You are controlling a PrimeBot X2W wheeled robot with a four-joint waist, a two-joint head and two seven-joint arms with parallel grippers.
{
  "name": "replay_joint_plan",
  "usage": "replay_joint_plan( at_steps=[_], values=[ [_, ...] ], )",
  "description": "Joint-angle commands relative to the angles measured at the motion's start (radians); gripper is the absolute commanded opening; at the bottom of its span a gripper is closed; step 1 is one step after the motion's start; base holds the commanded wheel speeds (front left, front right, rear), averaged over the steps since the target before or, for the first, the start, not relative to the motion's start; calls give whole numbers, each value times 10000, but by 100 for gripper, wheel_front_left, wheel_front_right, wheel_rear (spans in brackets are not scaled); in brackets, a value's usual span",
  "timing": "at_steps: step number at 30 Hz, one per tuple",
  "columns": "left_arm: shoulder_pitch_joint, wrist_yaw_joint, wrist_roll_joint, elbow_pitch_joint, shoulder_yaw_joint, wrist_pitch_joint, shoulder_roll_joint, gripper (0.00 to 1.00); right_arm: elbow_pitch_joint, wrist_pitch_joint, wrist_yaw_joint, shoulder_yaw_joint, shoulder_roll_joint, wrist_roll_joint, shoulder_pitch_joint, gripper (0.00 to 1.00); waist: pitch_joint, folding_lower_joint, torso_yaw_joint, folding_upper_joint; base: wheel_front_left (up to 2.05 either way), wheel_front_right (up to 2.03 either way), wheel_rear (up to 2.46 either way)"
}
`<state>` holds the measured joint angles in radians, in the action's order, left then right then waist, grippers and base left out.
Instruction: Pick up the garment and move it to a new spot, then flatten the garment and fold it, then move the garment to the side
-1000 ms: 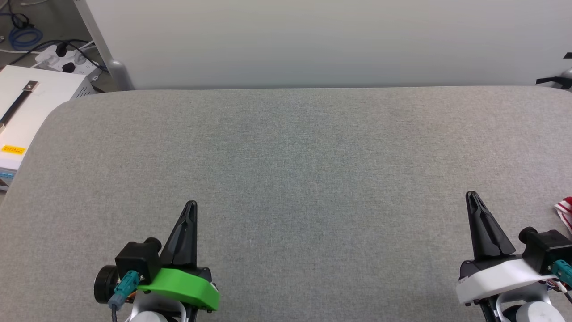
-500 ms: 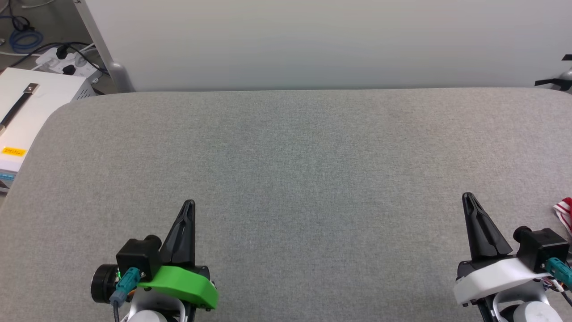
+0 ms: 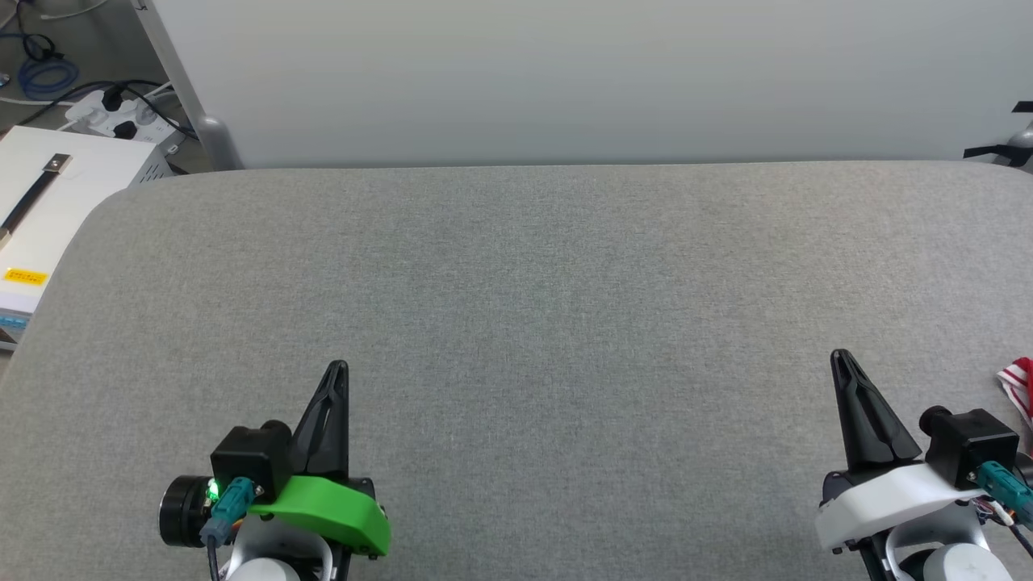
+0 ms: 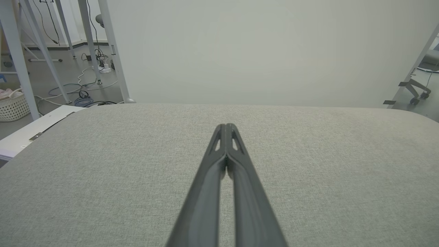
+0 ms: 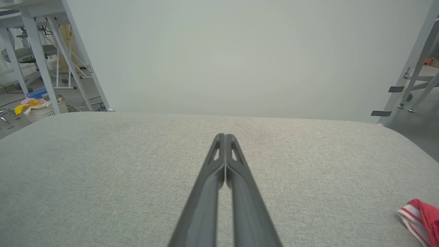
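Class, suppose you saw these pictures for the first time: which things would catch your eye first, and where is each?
A wide grey padded table spreads across the head view, with the left gripper and right gripper low on either side, dark fingers shut and pointing forward. A bright green cover stands out on the left wrist. At the table's right edge peeks a corner of the red garment with striped trim.
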<state>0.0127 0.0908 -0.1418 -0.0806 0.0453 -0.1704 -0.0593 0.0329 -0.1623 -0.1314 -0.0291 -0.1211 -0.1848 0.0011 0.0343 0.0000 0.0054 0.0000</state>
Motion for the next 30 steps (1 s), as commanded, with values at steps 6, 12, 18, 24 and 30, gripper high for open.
replay_joint_plan(
  at_steps=[6,12,18,24,30],
  values=[
    [-50,-154,198,119,-78,169,36,0,-77,164,3,40,91,256,-4,0,-26,0,-4,0,0,0,0],
    [-56,-213,294,172,-108,289,40,0,-97,278,3,60,140,381,-5,0,-51,0,-8,0,0,0,0],
    [-62,-272,389,226,-137,410,45,0,-117,393,4,79,188,506,-5,0,-76,0,-12,0,0,0,0],
    [-68,-331,485,280,-166,530,49,0,-136,507,4,99,236,630,-6,0,-101,0,-16,0,0,0,0],
    [-74,-390,580,334,-196,649,53,0,-156,621,4,118,284,754,-6,0,-125,0,-20,0,0,0,0]
  ],
)
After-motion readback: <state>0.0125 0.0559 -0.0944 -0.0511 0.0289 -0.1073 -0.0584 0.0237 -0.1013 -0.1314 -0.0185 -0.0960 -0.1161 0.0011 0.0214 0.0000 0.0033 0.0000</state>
